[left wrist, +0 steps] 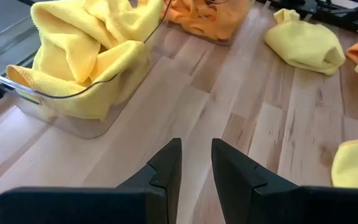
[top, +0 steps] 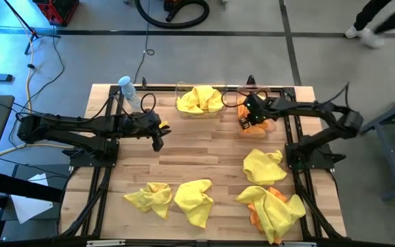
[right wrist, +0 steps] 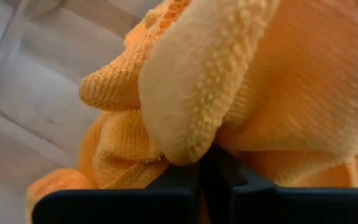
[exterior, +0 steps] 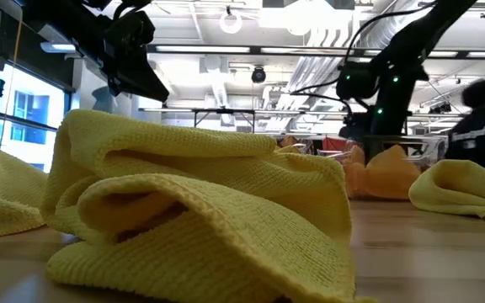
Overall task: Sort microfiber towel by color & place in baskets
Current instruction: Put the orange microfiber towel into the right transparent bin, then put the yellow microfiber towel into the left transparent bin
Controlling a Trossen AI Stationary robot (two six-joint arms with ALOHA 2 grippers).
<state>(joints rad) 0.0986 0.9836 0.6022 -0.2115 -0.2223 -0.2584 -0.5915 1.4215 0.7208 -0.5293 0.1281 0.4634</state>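
Two claws in view. Right claw [top: 247, 116] is closed on an orange towel [right wrist: 278, 81], pinching a fold between its tips above the right basket [top: 269, 103] at the worktop's [top: 204, 161] far edge; the cloth is rumpled, nubbly and bunched thick over the fingers. Left claw [left wrist: 196, 163] hangs over bare wood near the left basket [left wrist: 73, 106], fingers parted by a narrow gap, holding nothing.

Count: two clear baskets, side by side. Left one holds yellow towel [top: 199, 99], heaped above the rim. Four yellow towels lie loose on the near worktop: two at left-centre [top: 151, 197] [top: 195, 200], one at right [top: 262, 166], one draped over an orange towel [top: 256, 216] at near right. One bottle [top: 128, 90] stands beside the left basket.
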